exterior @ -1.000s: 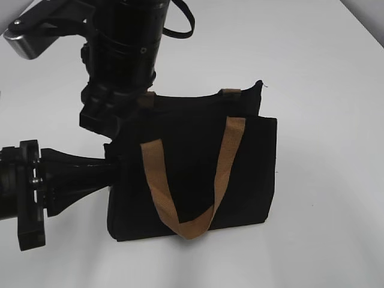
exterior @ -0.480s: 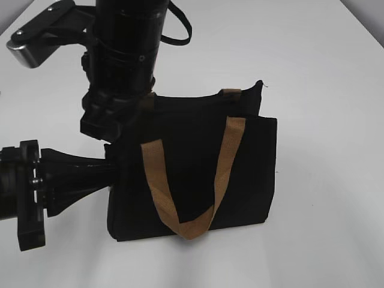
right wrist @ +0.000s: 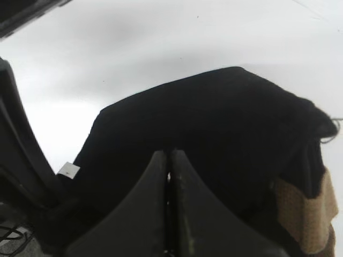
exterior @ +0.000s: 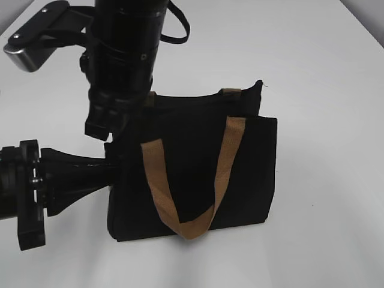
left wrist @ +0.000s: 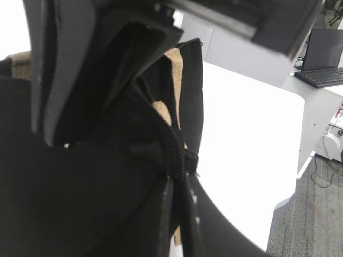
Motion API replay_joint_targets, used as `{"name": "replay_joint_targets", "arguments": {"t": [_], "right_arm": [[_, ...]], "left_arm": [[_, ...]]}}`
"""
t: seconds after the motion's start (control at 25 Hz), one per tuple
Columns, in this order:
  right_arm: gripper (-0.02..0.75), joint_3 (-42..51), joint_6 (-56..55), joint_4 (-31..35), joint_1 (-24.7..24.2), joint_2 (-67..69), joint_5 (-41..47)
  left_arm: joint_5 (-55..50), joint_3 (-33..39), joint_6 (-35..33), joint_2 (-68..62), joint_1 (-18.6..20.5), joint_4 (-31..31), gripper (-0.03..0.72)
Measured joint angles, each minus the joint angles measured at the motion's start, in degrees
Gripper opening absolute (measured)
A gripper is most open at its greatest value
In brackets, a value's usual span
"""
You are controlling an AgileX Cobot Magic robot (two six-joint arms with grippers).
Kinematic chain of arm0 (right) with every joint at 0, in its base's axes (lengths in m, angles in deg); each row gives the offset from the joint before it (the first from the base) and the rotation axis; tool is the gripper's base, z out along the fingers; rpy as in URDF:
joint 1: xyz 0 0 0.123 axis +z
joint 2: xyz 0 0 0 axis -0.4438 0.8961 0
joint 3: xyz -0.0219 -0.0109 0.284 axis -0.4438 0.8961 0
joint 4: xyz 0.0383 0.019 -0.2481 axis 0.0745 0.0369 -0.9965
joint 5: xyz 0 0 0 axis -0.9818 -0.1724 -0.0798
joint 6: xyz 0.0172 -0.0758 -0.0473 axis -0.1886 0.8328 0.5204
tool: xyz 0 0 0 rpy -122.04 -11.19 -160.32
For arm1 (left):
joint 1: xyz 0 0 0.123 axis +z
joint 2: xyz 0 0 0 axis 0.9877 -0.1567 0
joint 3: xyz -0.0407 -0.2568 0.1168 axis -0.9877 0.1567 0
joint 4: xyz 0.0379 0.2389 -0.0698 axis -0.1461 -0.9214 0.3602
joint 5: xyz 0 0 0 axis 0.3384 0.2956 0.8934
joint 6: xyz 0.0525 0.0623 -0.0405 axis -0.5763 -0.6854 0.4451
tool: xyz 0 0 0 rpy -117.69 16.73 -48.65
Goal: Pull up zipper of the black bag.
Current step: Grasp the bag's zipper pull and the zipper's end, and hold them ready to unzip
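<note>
Black bag [exterior: 198, 168] stood upright at frame centre on white table [exterior: 324, 72], tan handle [exterior: 186, 180] draped down front. Left gripper [exterior: 117, 171] pinched bag's left edge. Right gripper [right wrist: 169, 176] at upper-left corner, jaws pressed together, possibly on zipper, itself hidden by arm.

Lab or office workroom, by the look of it.
A plain white table [left wrist: 241, 160] fills the views, and past its edge sit an open laptop [left wrist: 321, 64] on a white desk [left wrist: 316, 101], grey carpet [left wrist: 311, 214] and loose cables [left wrist: 324, 176] on the floor.
</note>
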Motion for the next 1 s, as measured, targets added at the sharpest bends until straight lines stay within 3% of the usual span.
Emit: {"name": "replay_joint_targets", "arguments": {"t": [0.72,0.8,0.92,1.0], "right_arm": [[0.013,0.0,-1.0,-0.5,0.0,-6.3,0.1],[0.094,0.0,0.8,1.4,0.0,-5.9,0.1],[0.307,0.0,3.1,2.8,0.3,-4.6,0.1],[0.376,0.0,3.6,2.8,0.6,-3.5,0.1]], "left_arm": [[-1.1,0.0,0.0,0.0,0.0,0.3,0.008],[-1.1,0.0,0.0,0.0,0.0,0.3,0.008],[-1.0,0.0,0.0,0.0,0.0,0.3,0.008],[-0.9,0.0,0.0,0.0,0.0,0.3,0.008]]}}
